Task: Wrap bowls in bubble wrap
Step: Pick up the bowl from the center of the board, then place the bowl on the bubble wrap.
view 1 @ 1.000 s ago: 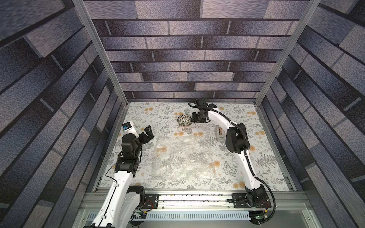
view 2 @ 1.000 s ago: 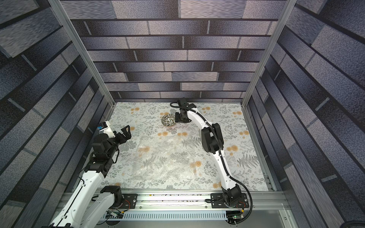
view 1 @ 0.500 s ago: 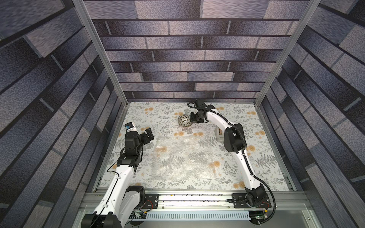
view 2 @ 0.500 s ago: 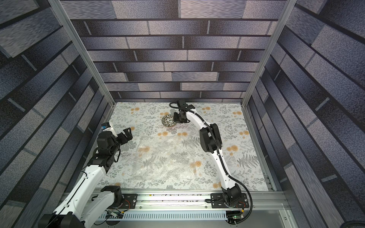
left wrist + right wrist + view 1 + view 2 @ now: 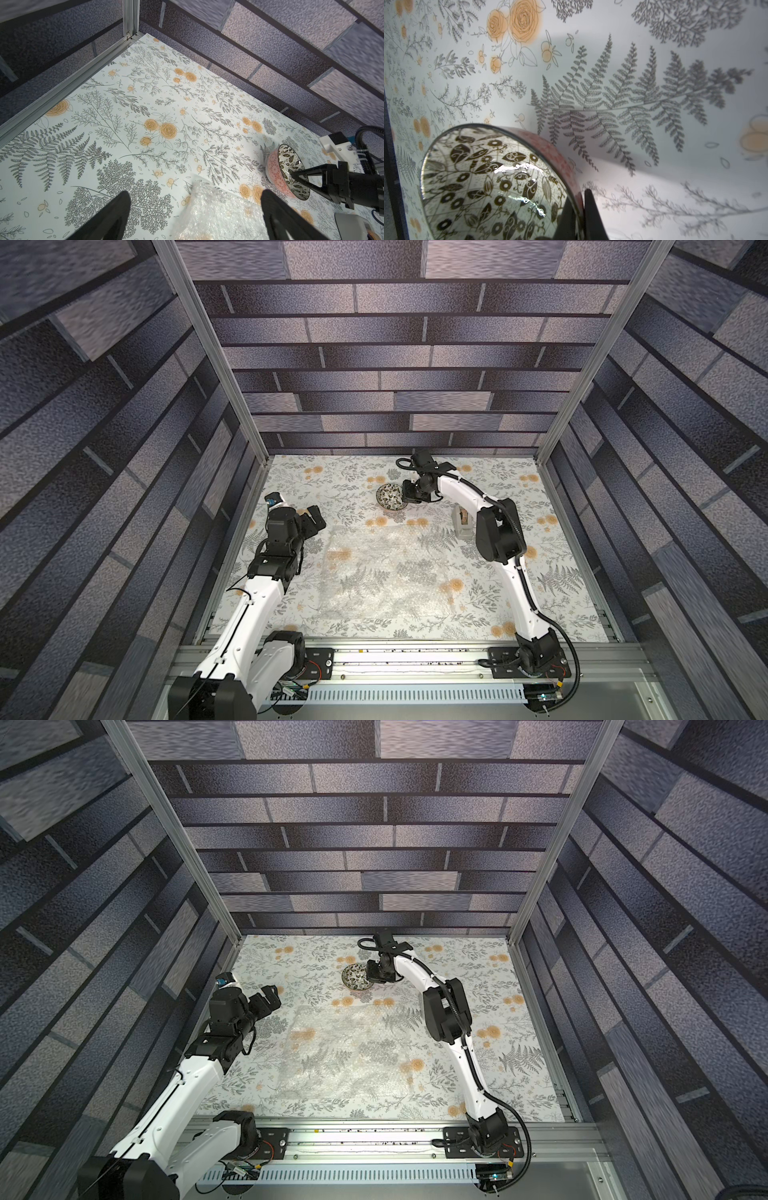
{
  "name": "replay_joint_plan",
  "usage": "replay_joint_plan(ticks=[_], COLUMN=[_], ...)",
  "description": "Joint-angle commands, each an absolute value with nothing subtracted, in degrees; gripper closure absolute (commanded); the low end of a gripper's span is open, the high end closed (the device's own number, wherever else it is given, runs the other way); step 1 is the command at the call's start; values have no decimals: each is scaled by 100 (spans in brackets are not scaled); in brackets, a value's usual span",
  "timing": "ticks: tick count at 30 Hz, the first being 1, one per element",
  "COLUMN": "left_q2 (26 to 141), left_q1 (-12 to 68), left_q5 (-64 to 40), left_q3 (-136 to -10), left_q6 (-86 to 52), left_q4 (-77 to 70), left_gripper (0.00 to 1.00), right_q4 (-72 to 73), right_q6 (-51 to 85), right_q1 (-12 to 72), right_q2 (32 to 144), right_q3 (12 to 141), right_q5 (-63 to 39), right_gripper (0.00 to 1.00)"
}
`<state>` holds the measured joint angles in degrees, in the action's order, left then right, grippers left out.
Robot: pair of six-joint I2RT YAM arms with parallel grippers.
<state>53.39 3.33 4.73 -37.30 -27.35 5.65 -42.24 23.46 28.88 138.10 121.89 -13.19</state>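
The bowl sits near the far side of the table, tilted, beyond the bubble wrap. Its inside is pale with dark leaves and its outside is pinkish red. My right gripper is shut on the bowl, one finger inside the rim and one outside. The bubble wrap lies flat in the middle of the table. My left gripper hangs open above the sheet's far left corner, holding nothing.
A grey tape dispenser stands right of the sheet, beside my right arm's elbow. A floral tablecloth covers the table. Brick-patterned walls and metal posts close in three sides. A metal rail runs along the front.
My right gripper's jaws have shut on the bowl's rim. My left arm has shifted slightly towards the far side, still open.
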Motion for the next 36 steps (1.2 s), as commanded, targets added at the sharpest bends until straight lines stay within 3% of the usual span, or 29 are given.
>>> replay_joint_plan(ticks=[1,4,7,12,25,36], left_q2=[5337,5052,4686,5155,5950,6998], left_q1=[346,350,292,237,290,428], left_q5=[246,-512,-189,88,-179,99], left_q3=[-4024,-3622,-3217,-3690,-3943,-4795], left_q6=[-2493,-2187,-2382,-2305,-2602,-2964], left_q4=[912,184,-145,511,277,1435], left_gripper=[0,0,0,0,0,0], right_q4=[-4450,-4542,-4510,-4596,-4057,-3988], right_q6=[1833,1498,1400,1314,1614,1718], right_q1=[3132,3407,3636,4089,4504,4781], right_q2=[12498,11723,10979,10451,10618,11092], right_q3=[11590,10686,9784,8930,8411,8453], right_q5=[-1233,-1057,-1058,-1014,-1056,-950], right_gripper=[100,100,100,100,100,100])
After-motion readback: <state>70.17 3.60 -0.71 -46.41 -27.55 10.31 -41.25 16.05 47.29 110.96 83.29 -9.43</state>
